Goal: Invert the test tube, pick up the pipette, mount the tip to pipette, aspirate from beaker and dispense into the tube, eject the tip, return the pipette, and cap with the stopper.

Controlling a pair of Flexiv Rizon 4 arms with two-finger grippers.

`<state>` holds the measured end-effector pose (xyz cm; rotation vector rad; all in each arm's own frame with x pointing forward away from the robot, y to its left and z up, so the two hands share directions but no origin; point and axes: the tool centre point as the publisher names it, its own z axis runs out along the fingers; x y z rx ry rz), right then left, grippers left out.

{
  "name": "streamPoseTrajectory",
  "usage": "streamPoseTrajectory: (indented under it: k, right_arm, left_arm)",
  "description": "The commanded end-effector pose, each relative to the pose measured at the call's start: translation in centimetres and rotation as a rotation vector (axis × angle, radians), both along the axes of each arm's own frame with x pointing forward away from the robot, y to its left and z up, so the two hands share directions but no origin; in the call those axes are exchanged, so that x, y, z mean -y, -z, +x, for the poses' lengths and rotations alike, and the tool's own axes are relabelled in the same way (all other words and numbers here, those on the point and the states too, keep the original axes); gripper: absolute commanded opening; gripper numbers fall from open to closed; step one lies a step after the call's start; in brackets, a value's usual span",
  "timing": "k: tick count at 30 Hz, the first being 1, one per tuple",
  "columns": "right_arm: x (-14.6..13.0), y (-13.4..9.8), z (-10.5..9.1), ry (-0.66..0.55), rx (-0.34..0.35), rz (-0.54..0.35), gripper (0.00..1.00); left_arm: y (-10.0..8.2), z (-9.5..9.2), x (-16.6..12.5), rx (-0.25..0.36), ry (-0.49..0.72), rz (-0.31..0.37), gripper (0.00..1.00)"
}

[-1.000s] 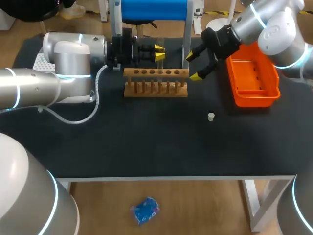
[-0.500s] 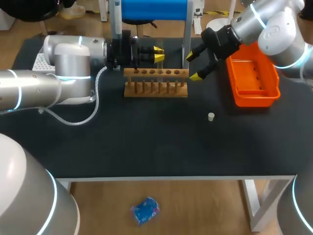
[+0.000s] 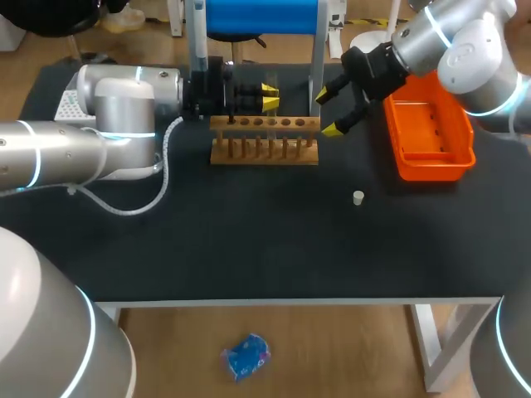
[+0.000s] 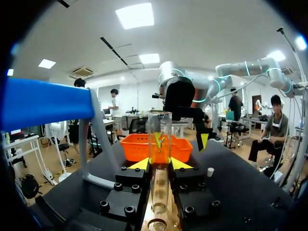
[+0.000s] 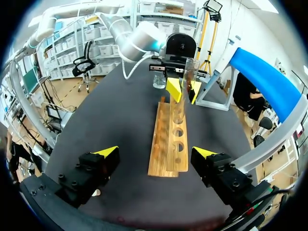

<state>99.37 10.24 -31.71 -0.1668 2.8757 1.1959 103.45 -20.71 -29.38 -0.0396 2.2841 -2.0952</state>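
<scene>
A clear test tube (image 3: 271,109) stands upright over the wooden rack (image 3: 264,139), with my left gripper (image 3: 267,94) shut on it. In the left wrist view the test tube (image 4: 160,137) rises between the yellow fingertips (image 4: 140,164), with the rack (image 4: 161,204) running beneath. My right gripper (image 3: 330,106) hangs open and empty just off the rack's right end. From the right wrist view, my right gripper (image 5: 156,152) faces along the rack (image 5: 171,137) toward the held tube (image 5: 189,72). A small white stopper (image 3: 358,197) lies on the table. No pipette can be made out.
An orange tray (image 3: 427,133) sits at the right, under my right arm. A blue-topped stand (image 3: 261,16) rises behind the rack. A white tip box (image 3: 69,104) is partly hidden by my left arm. A glass beaker (image 5: 159,80) stands beyond the rack.
My left gripper has shifted slightly down and toward the rack with the tube in it. The right arm has not moved.
</scene>
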Motion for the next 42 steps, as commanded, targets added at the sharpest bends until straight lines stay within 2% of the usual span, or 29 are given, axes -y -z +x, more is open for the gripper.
streamPoseTrajectory:
  k: [1,13,14,15,27,34,42]
  right_arm:
    - [0.1,-0.1,0.1,-0.003,-0.002,-0.002,1.00]
    - [0.1,-0.1,0.1,-0.003,-0.002,-0.002,1.00]
    - [0.1,-0.1,0.1,-0.003,-0.002,-0.002,1.00]
    - [0.1,-0.1,0.1,-0.003,-0.002,-0.002,1.00]
    - [0.1,-0.1,0.1,-0.003,-0.002,-0.002,1.00]
    - [0.1,-0.1,0.1,-0.003,-0.002,-0.002,1.00]
    - [-0.1,-0.5,-0.1,-0.002,-0.005,0.014,1.00]
  left_arm:
    - [0.4,0.3,0.1,-0.005,0.008,-0.002,0.00]
    - [0.4,0.5,0.0,-0.005,0.003,0.000,0.00]
    - [0.4,0.4,0.0,-0.005,0.001,0.000,0.44]
    - [0.4,0.4,0.1,-0.007,-0.002,-0.001,1.00]
    - [-1.4,0.4,-1.7,0.020,-0.039,0.015,1.00]
    - [-2.0,-0.4,-4.7,0.027,-0.085,0.050,1.00]
    - [-3.3,-1.9,-9.3,0.024,-0.173,0.057,1.00]
